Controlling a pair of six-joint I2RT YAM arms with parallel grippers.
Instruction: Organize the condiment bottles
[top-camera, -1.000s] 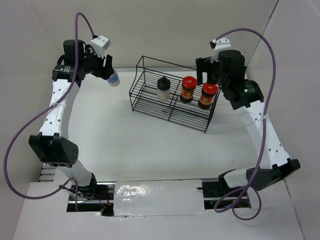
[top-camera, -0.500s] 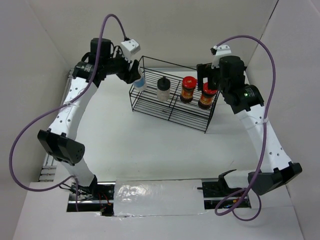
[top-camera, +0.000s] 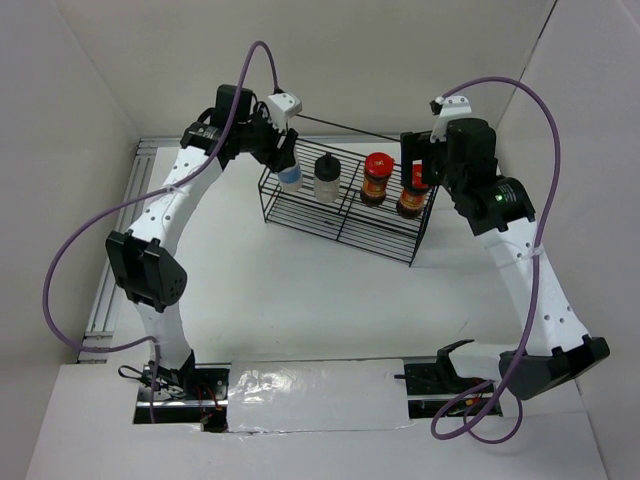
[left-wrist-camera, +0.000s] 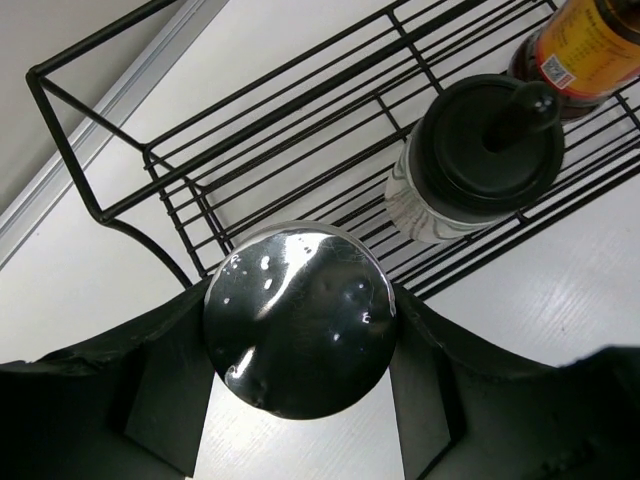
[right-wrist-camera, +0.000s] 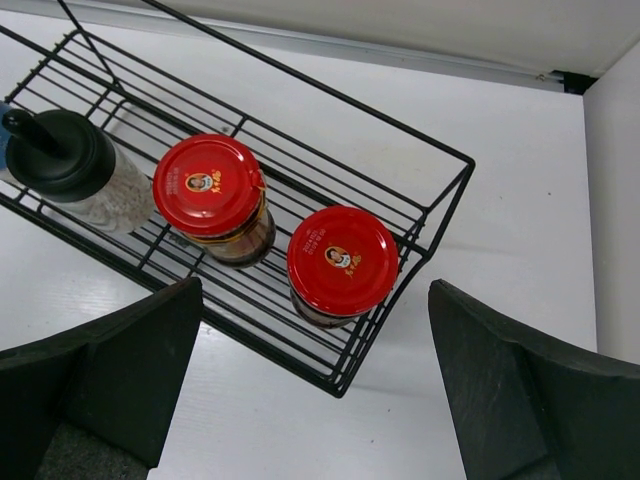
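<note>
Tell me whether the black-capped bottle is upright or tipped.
Upright: the black-capped bottle stands on the wire rack, its cap facing up at both wrist cameras.

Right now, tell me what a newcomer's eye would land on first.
Two red-lidded jars stand side by side at the right end of the black wire rack. Then the shiny grey-lidded jar, clamped in the left jaws at the rack's left end, beside the black-capped jar.

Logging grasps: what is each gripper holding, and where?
Left gripper grips the grey-lidded jar by its lid sides; right gripper is open, holding nothing.
</note>
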